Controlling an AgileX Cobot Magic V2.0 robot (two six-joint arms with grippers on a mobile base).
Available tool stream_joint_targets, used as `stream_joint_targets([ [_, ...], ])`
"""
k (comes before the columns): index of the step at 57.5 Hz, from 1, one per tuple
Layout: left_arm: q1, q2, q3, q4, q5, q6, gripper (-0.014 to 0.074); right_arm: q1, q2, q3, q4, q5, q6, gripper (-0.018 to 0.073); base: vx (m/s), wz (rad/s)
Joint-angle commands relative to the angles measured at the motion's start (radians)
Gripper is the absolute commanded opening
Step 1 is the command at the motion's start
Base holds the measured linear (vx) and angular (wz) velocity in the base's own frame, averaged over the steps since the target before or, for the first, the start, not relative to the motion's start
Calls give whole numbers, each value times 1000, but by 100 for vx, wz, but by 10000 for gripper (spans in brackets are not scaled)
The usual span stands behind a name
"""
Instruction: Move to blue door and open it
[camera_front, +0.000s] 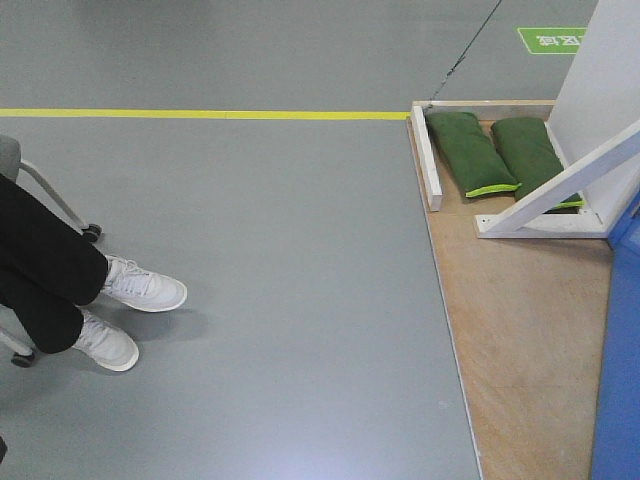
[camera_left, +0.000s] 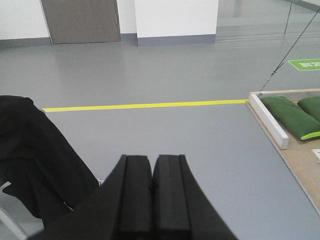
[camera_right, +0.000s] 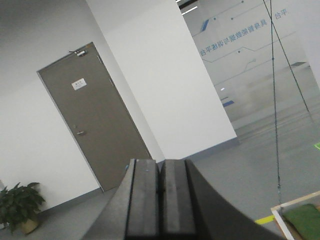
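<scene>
The left claw (camera_left: 152, 200) is fully closed, its black pads (camera_left: 137, 195) pressed flat together with nothing between them. The right claw (camera_right: 160, 200) is closed pad to pad in the same way and is empty. It tilts up toward a grey-brown hinged door (camera_right: 95, 125) in the white wall far ahead of it, with a leafy green potted plant (camera_right: 19, 205) low to its left.

Ahead of the left claw, a yellow tape line (camera_left: 145, 105) crosses the smooth grey floor (camera_left: 200, 150). To its front right lies a flat plywood base (camera_left: 302, 165) carrying two dark green sandbags (camera_left: 290, 117) behind a white wooden rail (camera_left: 269, 120). The glossy bright-blue door panel (camera_front: 620, 380) stands at that base's right edge, off to the right of the claws, and shows only in the front view. To the left claw's left sits a person in black trousers (camera_front: 40, 270) and white sneakers (camera_front: 145, 287).
</scene>
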Motion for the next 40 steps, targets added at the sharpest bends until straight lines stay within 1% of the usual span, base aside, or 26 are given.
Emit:
stream_joint_targets([
  [1,-7,-13,-26,-2,-85,-7,73,28,71,-89,30,-107,-4,12,0,0],
  [7,-7,-13,-26,-2,-85,-7,73,35,125,-139,126,-110,-4,12,0,0],
  [10,-7,-13,-26,-2,-85,-7,73,16,146,-158,193,-109,-4,12,0,0],
  [13,-7,-13,-26,-2,-85,-7,73,-21,166,-173,301,-110,-4,12,0,0],
  [15,-7,-13,-26,-2,-85,-7,73,-56,174,-180,364,-108,-4,12,0,0],
  [20,-7,-13,-26,-2,-85,-7,73,-180,191,-191,581,-103,-4,12,0,0],
  [25,-7,-13,-26,-2,-85,-7,73,-291,194,-193,751,-107,-4,12,0,0],
  [28,-7,-13,-26,-2,-85,-7,73,-365,194,-194,822,-107,-4,12,0,0],
  [31,-7,-13,-26,-2,-85,-7,73,-422,194,-201,885,-106,-4,12,0,0],
  [40,-7,-13,-26,-2,-85,-7,73,-572,200,-251,1035,-120,-4,12,0,0],
])
